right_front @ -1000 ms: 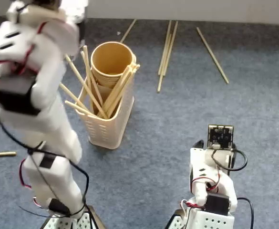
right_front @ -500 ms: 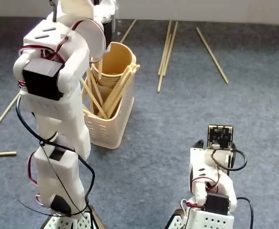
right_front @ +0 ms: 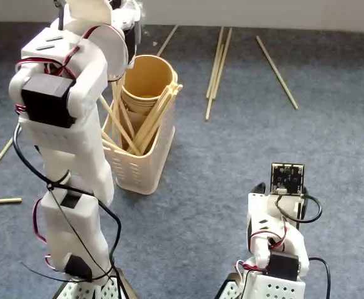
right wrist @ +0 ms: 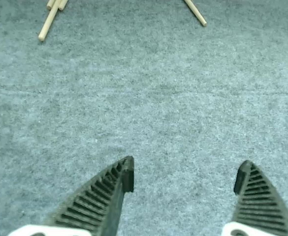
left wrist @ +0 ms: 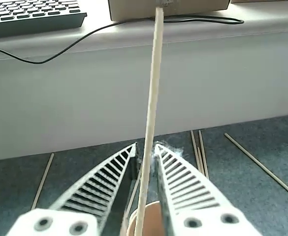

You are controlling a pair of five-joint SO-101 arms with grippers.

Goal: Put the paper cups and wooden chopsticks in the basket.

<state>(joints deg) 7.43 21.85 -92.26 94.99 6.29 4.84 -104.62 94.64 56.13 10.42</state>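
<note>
Left gripper (left wrist: 144,152): letting go of one chopstick (left wrist: 152,88), upright above the basket (right_front: 141,168) holding cups (right_front: 145,78), apparently for dropping in; right gripper (right wrist: 183,179): fingers apart, empty, low over carpet (right wrist: 134,88); loose chopsticks (right_front: 218,62) beyond.

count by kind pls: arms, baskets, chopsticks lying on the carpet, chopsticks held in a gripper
arms: 2, the left arm and the right arm
basket: 1
chopsticks on the carpet: 7 that can be told apart; the middle bunch may hide another
chopstick held in the left gripper: 0
total: 10
</note>
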